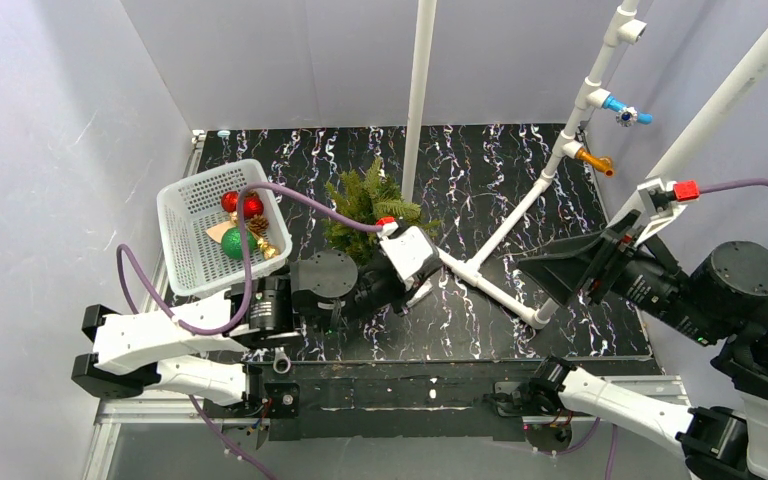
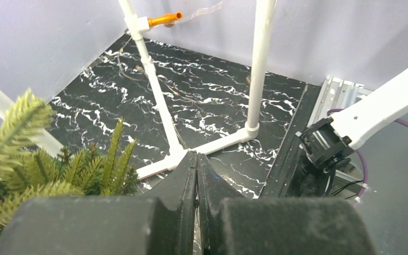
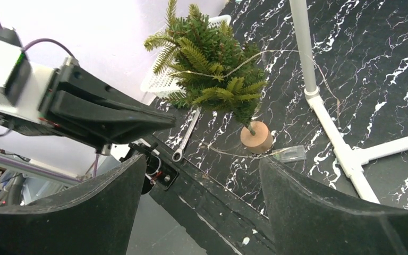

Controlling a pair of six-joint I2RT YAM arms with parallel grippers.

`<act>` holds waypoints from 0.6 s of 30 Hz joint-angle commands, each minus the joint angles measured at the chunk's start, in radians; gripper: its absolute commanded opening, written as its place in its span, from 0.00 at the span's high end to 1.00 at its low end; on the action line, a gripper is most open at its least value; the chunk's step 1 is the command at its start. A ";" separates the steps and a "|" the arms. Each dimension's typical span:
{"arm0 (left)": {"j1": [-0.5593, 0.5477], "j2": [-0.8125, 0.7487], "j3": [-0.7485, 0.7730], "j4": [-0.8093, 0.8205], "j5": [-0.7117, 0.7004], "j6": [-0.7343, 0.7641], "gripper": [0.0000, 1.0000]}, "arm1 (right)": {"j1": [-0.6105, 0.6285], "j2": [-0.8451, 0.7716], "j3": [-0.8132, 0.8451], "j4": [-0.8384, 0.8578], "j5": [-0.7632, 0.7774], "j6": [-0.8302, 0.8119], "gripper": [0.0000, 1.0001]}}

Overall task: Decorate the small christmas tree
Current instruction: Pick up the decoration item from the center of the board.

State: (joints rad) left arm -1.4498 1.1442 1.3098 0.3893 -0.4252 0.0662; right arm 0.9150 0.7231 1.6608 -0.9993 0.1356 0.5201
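**Beside the shut left pincer (image 2: 196, 172): the small christmas tree (image 1: 370, 205), well apart from the gaping right pincer (image 3: 202, 162)**

Standing on the black marbled tabletop (image 1: 480, 160), between the white basket (image 1: 185, 265) and a vertical white pipe (image 1: 422, 90). Just to the left of the left pincer in that wrist's view, needle tips close to the fingers. Fingers there pressed flat together; impossible to tell whether anything thin sits pinched in the seam. Across the tabletop from the right pincer, well apart, framed by its two widely spread fingers with nothing between them.

Bushy and green, darker at the inner needles, paler yellow-green at the tips. Thin trunk running down into a short round tan wooden base (image 3: 256, 139). Draped across the branches with a fine wire (image 3: 244, 62).

From the right wrist: trunk, base, wire, a spanner (image 3: 186, 133) lying flat on the tabletop near the base, and a small clear plastic piece (image 3: 289, 154) just beside the base. From above, base hidden under branches and the left arm, yet basket contents plain to see: red balls (image 1: 241, 204), a green ball (image 1: 235, 243), a pine cone (image 1: 258, 225). From the left wrist, only branch tips at the left edge, plus a white pipe frame (image 2: 156, 90) ahead with an orange fitting (image 2: 164, 19).
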 commanded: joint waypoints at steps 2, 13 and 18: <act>-0.001 0.014 0.134 -0.058 0.076 -0.002 1.00 | 0.002 -0.008 -0.075 0.001 0.005 -0.007 0.13; -0.003 0.072 0.284 -0.067 0.157 0.058 1.00 | 0.002 -0.053 -0.324 0.167 -0.099 -0.118 0.12; -0.002 0.155 0.441 -0.051 0.181 0.133 1.00 | 0.002 -0.067 -0.594 0.414 -0.332 -0.196 0.19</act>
State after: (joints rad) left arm -1.4498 1.2690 1.6333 0.2676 -0.2646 0.1406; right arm 0.9150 0.6731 1.1862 -0.7982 -0.0460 0.3817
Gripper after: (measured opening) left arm 0.007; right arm 0.826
